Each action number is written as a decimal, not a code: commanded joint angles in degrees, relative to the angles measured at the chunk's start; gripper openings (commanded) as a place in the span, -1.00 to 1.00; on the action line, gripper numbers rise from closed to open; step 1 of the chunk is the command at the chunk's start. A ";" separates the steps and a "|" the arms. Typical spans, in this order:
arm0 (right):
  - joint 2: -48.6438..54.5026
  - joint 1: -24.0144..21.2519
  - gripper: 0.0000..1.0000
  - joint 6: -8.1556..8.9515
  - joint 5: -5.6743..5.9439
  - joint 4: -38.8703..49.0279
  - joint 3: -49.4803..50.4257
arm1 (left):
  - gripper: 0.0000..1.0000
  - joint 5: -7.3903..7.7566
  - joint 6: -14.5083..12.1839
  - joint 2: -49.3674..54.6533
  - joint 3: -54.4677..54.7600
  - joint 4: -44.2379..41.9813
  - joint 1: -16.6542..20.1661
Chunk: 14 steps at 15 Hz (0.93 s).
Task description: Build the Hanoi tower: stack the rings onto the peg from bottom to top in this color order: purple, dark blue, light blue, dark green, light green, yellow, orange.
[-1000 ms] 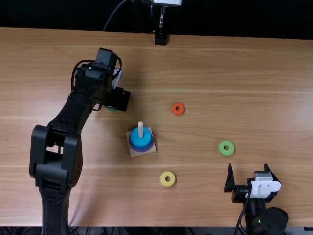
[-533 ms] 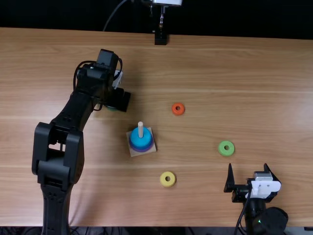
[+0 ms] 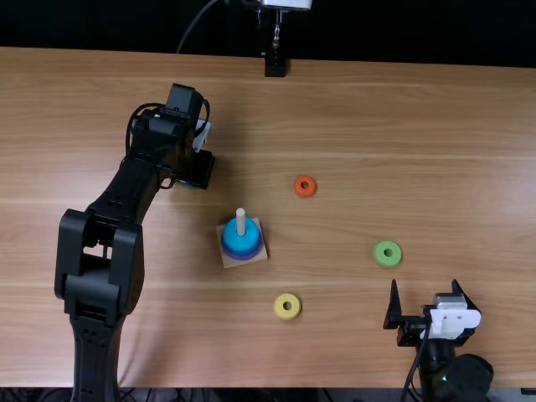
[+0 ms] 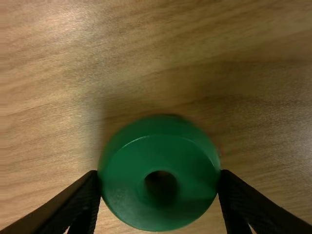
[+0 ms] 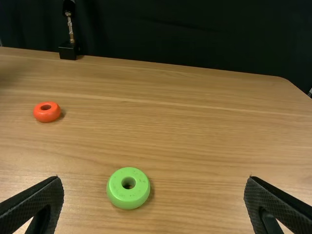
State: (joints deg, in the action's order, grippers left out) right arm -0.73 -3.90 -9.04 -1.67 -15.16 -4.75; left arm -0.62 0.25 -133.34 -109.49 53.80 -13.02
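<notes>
My left gripper (image 3: pixel 198 171) is low over the table left of centre, shut on the dark green ring (image 3: pixel 187 184). The left wrist view has the dark green ring (image 4: pixel 124 170) between the pads of the left gripper (image 4: pixel 160 179). The wooden peg (image 3: pixel 240 219) carries a light blue ring (image 3: pixel 241 241) above a purple-blue band (image 3: pixel 244 258). Flat on the table lie the orange ring (image 3: pixel 305 193), yellow ring (image 3: pixel 287 315) and light green ring (image 3: pixel 379 255). My right gripper (image 3: pixel 425 291) stands open near the front right; in its wrist view the right gripper (image 5: pixel 153 180) is before the light green ring (image 5: pixel 127 199).
The peg's square base (image 3: pixel 260 256) rests right of and nearer the front than the left gripper. A black stand (image 3: pixel 275 65) is at the table's far edge. Bare wood (image 3: pixel 402 134) stretches across the far right of the table.
The left gripper has gone from open to shut on the dark green ring, its right-hand finger moving inward to the left. The right arm and other rings are unchanged.
</notes>
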 commanded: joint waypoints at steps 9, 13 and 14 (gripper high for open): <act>0.73 -0.67 1.00 0.39 0.51 -3.15 3.96 | -1.00 -2.75 0.59 3.08 -14.08 19.08 2.03; 0.73 -0.67 1.00 0.39 0.51 -3.15 3.96 | -1.00 -2.12 3.23 9.68 -14.87 23.40 0.89; 0.73 -0.67 1.00 0.39 0.51 -3.15 3.96 | -1.00 -2.12 5.55 11.08 -15.22 24.25 0.10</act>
State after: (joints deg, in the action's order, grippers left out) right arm -0.73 -3.92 -9.06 -1.67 -15.18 -4.75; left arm -3.01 3.31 -124.92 -122.21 78.08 -11.92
